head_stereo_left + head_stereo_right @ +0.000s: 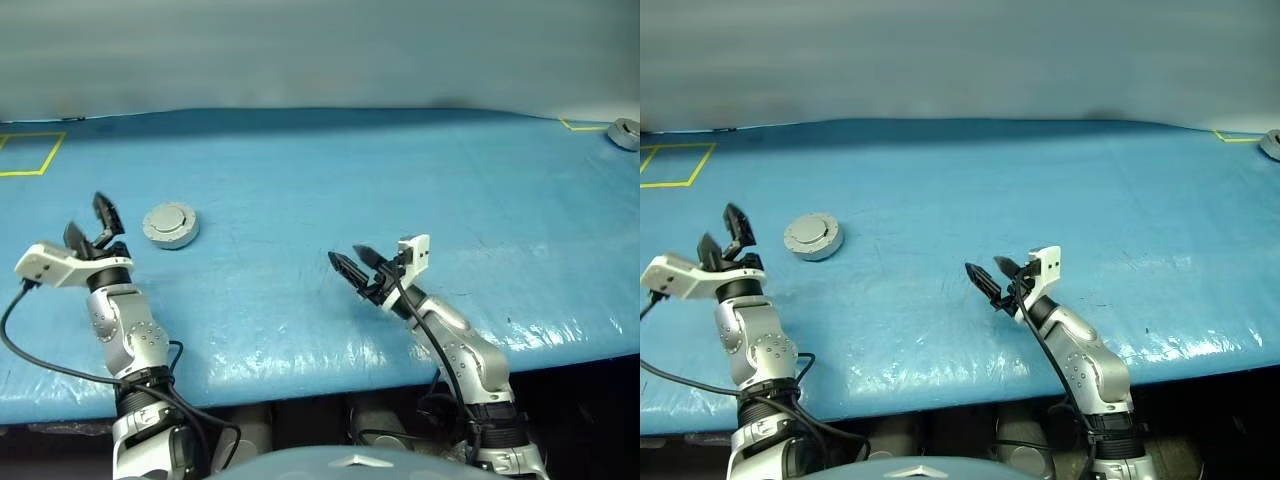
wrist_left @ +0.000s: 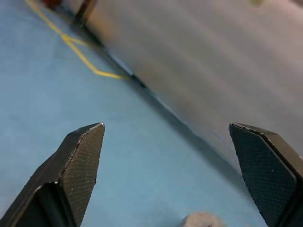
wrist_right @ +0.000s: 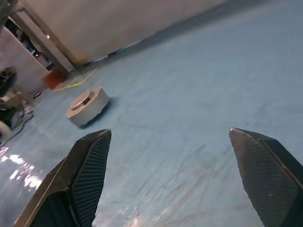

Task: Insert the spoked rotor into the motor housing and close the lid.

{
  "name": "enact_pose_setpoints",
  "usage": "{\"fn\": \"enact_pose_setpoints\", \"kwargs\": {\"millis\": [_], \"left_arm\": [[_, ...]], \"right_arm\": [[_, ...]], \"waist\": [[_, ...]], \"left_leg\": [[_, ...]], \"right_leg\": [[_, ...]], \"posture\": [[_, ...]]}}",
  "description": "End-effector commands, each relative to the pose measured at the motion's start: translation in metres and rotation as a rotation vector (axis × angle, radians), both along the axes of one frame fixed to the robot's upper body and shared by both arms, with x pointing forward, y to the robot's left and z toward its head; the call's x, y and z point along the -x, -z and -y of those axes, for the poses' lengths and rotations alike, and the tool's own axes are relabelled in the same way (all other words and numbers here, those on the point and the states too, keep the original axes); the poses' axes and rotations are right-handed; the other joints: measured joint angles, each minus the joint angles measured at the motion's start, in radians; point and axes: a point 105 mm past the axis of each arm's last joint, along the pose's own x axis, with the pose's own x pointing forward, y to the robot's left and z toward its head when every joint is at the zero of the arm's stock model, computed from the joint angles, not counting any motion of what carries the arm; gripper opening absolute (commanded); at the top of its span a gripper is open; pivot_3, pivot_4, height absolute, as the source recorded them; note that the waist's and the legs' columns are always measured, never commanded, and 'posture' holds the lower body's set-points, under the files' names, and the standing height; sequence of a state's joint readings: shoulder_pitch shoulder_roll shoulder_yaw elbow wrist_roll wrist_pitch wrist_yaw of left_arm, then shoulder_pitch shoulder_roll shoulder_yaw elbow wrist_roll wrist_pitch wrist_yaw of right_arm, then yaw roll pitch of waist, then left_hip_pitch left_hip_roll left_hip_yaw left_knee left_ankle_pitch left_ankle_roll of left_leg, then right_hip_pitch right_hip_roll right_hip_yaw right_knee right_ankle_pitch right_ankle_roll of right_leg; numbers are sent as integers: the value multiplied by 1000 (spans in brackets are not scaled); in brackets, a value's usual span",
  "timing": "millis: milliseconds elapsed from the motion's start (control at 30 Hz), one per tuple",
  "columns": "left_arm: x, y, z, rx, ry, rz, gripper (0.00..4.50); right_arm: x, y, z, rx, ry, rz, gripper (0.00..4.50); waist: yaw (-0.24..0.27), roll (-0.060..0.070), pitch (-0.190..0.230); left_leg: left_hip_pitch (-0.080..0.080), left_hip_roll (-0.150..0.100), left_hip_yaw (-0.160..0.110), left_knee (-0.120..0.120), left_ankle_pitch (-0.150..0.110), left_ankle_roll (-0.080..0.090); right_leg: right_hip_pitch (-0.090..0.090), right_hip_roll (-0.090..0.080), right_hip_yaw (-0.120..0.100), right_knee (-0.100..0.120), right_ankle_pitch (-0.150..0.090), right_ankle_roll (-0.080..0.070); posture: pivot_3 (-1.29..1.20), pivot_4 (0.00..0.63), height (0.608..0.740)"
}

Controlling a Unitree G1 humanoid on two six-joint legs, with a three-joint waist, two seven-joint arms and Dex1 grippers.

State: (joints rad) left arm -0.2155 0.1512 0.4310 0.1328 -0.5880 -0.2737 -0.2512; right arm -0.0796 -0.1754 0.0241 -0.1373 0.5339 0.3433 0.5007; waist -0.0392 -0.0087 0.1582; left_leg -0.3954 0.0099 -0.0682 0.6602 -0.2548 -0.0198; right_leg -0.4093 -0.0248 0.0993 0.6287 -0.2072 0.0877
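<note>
Both of my arms reach out over the near edge of the bench [image 1: 300, 330], which has a blue cover on it. On my left, the left gripper [image 1: 92, 228] is lifted up off the blue cover and tips upward. Its two black fingers [image 2: 78, 170] are spread wide apart and nothing is between them. On my right, the right gripper [image 1: 353, 265] points toward the left side, low over the cover. Its fingers [image 3: 90, 175] are spread wide too, and they hold nothing.

I can see the motor housing [image 1: 170, 225] as a small round grey puck. It sits flat on the blue cover, with the lid [image 1: 171, 219] shut on top, smooth grey side up. The puck is just beside my left gripper, a bit to the right of the finger tips. It is not touching them. It is well apart from my right gripper, off to the left and farther back. In the right wrist view the puck [image 3: 87, 105] sits beyond the tip of the left finger, to the left of the gap between the fingers.

I see yellow tape lines [image 1: 30, 155] far back on the left. Another small grey round thing [image 1: 624, 133] sits at the far right corner. I cannot tell what it is.
</note>
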Motion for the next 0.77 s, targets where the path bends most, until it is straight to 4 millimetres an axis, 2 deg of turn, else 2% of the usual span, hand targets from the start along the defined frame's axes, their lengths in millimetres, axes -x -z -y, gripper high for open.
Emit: {"fn": "enact_pose_setpoints", "kwargs": {"millis": [33, 100, 167, 200, 300, 367, 767], "left_arm": [[-4, 2, 97, -350, 500, -53, 4468], [8, 21, 141, -511, 768, -129, 4468], [16, 36, 161, -603, 916, -183, 4468], [18, 43, 166, -643, 962, -216, 4492], [22, 64, 174, -750, 1043, -295, 4492], [24, 70, 176, -799, 1055, -305, 4492], [30, 76, 173, -791, 1053, -325, 4492]], "right_arm": [[-14, -10, 17, 97, 33, 95, 4215], [-20, -6, 22, 213, 2, 114, 4215], [-24, -5, 24, 311, -35, 141, 4215], [-25, -5, 24, 350, -58, 157, 4357], [-23, -6, 21, 410, -151, 179, 4357], [-22, -7, 19, 417, -182, 184, 4357], [-21, -6, 11, 457, -188, 218, 4357]], "waist": [[-2, 0, 0], [-4, 1, 0], [-8, 1, 0], [-11, 1, 0], [-26, 2, 0], [-28, 2, 1], [-20, 2, 1]], "left_leg": [[0, 0, 1, 0, 0, 0], [1, 0, 1, 0, 0, 0], [0, 0, 2, 0, 0, 1], [0, 0, 2, -1, 0, 1], [1, 2, 2, -4, 0, 1], [2, 3, 2, -6, 0, 1], [1, 2, 2, -6, 0, 1]], "right_leg": [[0, 0, 0, 0, 0, 0], [0, 0, 1, 0, 0, -2], [-1, 0, 2, 0, 1, -4], [-2, 0, 2, 0, 1, -4], [-3, 2, 2, 2, 2, -4], [-4, 3, 2, 2, 2, -6], [-4, 0, 2, 2, 2, -6]], "posture": [[0, 150, 740], [0, 150, 740], [0, 150, 740], [0, 150, 740], [0, 150, 740], [0, 150, 740], [0, 150, 740]]}}
